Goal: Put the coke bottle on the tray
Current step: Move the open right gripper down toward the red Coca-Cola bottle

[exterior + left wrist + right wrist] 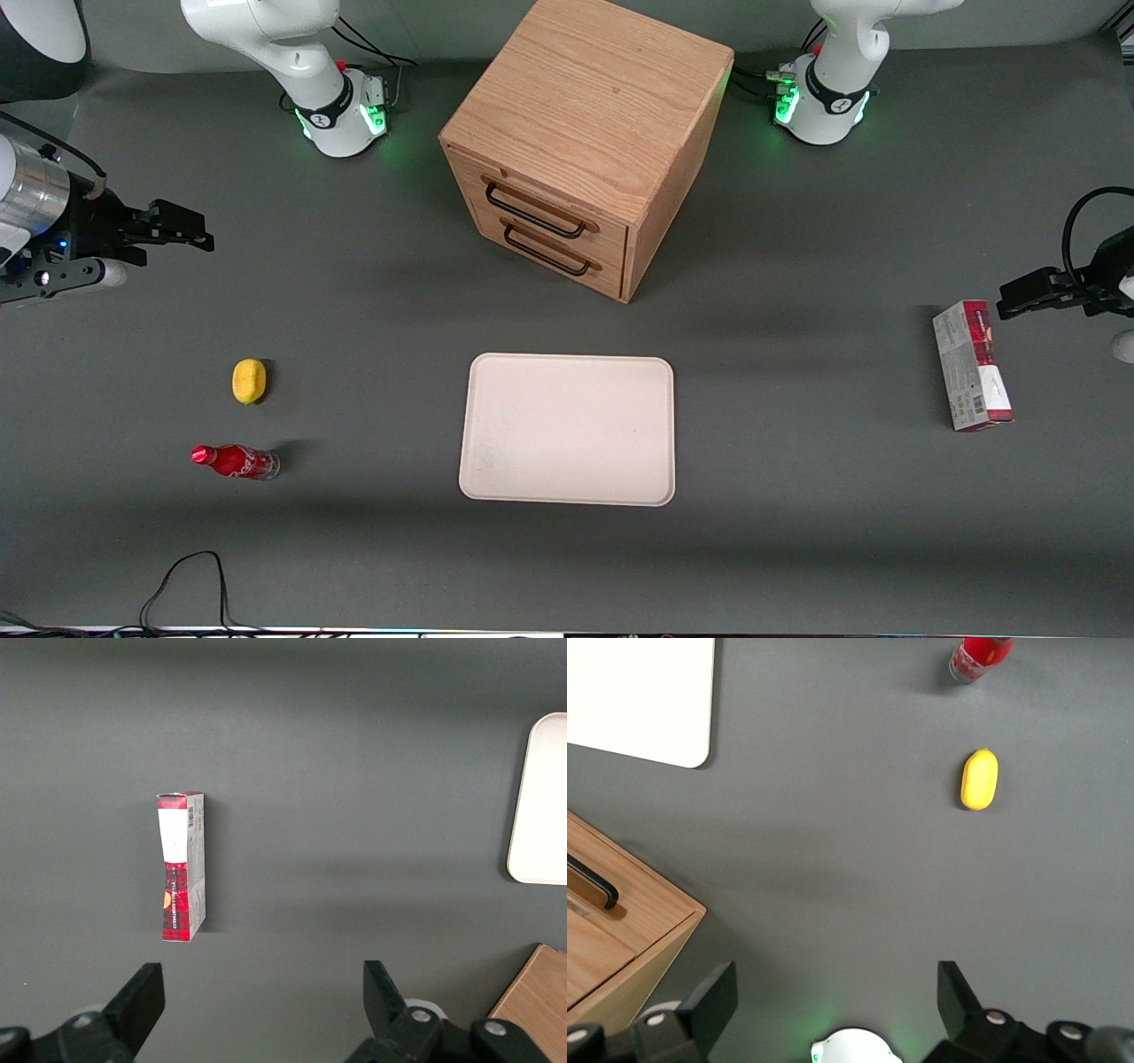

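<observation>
The coke bottle (235, 462) stands upright near the table's (372, 567) working-arm end, well apart from the tray (568, 430). The gripper (182, 228) is held above that end's edge, fingers apart and holding nothing.

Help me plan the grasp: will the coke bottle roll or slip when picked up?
The coke bottle stands upright near the lemon, so a nudge would probably tip it over. Its glossy, narrow body may slip in a loose grip. The pincer hangs open, well away from it, toward the working arm's end.
</observation>
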